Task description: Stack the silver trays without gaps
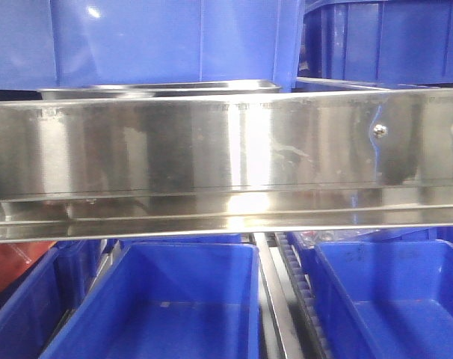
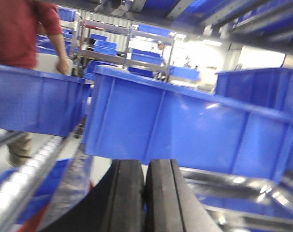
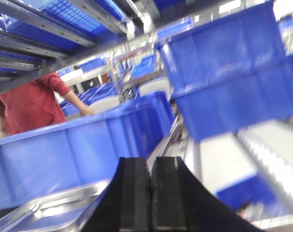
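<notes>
I log the bins (image 1: 174, 37) as plain saturated blue. The rail (image 1: 211, 149) is mirror silver with dull brown-grey vertical bands and 2 bright screw heads (image 1: 380, 131). The silver tray (image 3: 50, 210) reads pale silver, tinted blue by reflection. Left gripper (image 2: 145, 166) and right gripper (image 3: 150, 164): matt black. The person's shirt (image 3: 25, 106) is dark red. An orange-red patch (image 1: 10, 262) shows at the front view's lower left.

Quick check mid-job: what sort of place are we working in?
Probably a warehouse or factory stockroom: blue bins sit on roller racks, with more bin-filled shelving behind.
</notes>
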Tool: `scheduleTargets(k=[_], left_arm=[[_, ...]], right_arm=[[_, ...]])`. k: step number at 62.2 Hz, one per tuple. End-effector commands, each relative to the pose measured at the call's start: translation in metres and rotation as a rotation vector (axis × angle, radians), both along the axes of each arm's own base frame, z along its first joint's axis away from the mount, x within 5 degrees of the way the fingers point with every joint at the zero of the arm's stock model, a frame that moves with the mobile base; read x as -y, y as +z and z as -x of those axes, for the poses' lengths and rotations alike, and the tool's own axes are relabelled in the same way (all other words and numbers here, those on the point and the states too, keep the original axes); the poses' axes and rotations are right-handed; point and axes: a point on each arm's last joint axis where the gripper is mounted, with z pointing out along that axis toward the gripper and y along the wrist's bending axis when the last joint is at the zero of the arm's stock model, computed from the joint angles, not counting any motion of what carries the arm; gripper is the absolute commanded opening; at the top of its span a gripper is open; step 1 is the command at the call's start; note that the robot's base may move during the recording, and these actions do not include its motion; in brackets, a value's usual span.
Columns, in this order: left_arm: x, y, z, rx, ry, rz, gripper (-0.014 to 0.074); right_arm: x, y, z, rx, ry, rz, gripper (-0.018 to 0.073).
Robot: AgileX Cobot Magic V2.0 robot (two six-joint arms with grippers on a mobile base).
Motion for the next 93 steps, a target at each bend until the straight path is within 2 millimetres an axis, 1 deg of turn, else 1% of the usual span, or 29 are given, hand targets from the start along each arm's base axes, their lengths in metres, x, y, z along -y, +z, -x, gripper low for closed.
scheduleTargets(k=[1, 6, 11, 14, 19, 22, 28, 33, 39, 44, 52, 58, 63, 67, 70, 73, 80, 86, 93], left_arm=[[0.001, 0.006, 0.003, 0.004, -0.017, 0.038, -0.0006], [0.003, 0.013, 0.009, -0.057, -0.034, -0.01, -0.0006], [0.005, 0.022, 0.016, -0.127, -0.052, -0.043, -0.0006], [0.006, 0.029, 0.018, -0.19, -0.071, -0.037, -0.0006], [0.009, 0.034, 0.014, -0.326, -0.107, -0.023, -0.0006], [0.011, 0.037, 0.008, -0.4, -0.121, -0.035, -0.0006], [0.012, 0.052, -0.002, -0.452, -0.129, -0.036, -0.0006], [0.013, 0.067, -0.011, -0.439, -0.141, -0.043, -0.0006], [0.019, 0.084, -0.016, -0.426, -0.211, 0.003, -0.0007], [0.023, 0.089, -0.02, -0.437, -0.27, 0.021, -0.0009], [0.025, 0.091, -0.036, -0.491, -0.285, -0.057, -0.0012], [0.032, 0.098, -0.046, -0.517, -0.335, -0.052, -0.0013], [0.039, 0.102, -0.056, -0.55, -0.387, -0.043, -0.0013], [0.043, 0.104, -0.066, -0.577, -0.395, -0.091, -0.0013], [0.044, 0.106, -0.073, -0.593, -0.385, -0.127, -0.0013], [0.045, 0.109, -0.08, -0.606, -0.371, -0.122, -0.0013], [0.049, 0.112, -0.103, -0.659, -0.348, -0.093, -0.0013], [0.054, 0.113, -0.122, -0.693, -0.346, -0.096, -0.0013], [0.06, 0.111, -0.142, -0.709, -0.339, -0.092, -0.0013]], right_arm=[[-0.004, 0.002, 0.004, -0.082, 0.043, 0.0, -0.0073], [-0.007, 0.003, 0.009, -0.174, 0.085, 0.029, -0.0079], [-0.011, 0.01, 0.018, -0.236, 0.122, 0.105, -0.0079], [-0.012, 0.015, 0.019, -0.281, 0.141, 0.134, -0.0079], [-0.014, 0.023, 0.016, -0.369, 0.169, 0.15, -0.0079], [-0.015, 0.03, 0.013, -0.417, 0.184, 0.161, -0.0079], [-0.017, 0.046, -0.003, -0.509, 0.214, 0.214, -0.0079], [-0.02, 0.062, -0.017, -0.521, 0.252, 0.281, -0.0079], [-0.025, 0.082, -0.034, -0.527, 0.301, 0.279, -0.0079], [-0.031, 0.09, -0.051, -0.564, 0.348, 0.278, -0.0079], [-0.042, 0.101, -0.08, -0.596, 0.405, 0.325, -0.0079], [-0.054, 0.111, -0.102, -0.613, 0.449, 0.363, -0.0079], [-0.064, 0.114, -0.118, -0.621, 0.47, 0.416, -0.0079], [-0.07, 0.116, -0.13, -0.634, 0.475, 0.438, -0.0079], [-0.073, 0.118, -0.138, -0.651, 0.466, 0.426, -0.0079], [-0.076, 0.118, -0.147, -0.677, 0.457, 0.406, -0.0079], [-0.086, 0.117, -0.159, -0.7, 0.465, 0.355, -0.0079], [-0.097, 0.114, -0.168, -0.702, 0.468, 0.366, -0.0073], [-0.105, 0.107, -0.179, -0.744, 0.393, 0.378, -0.0057]])
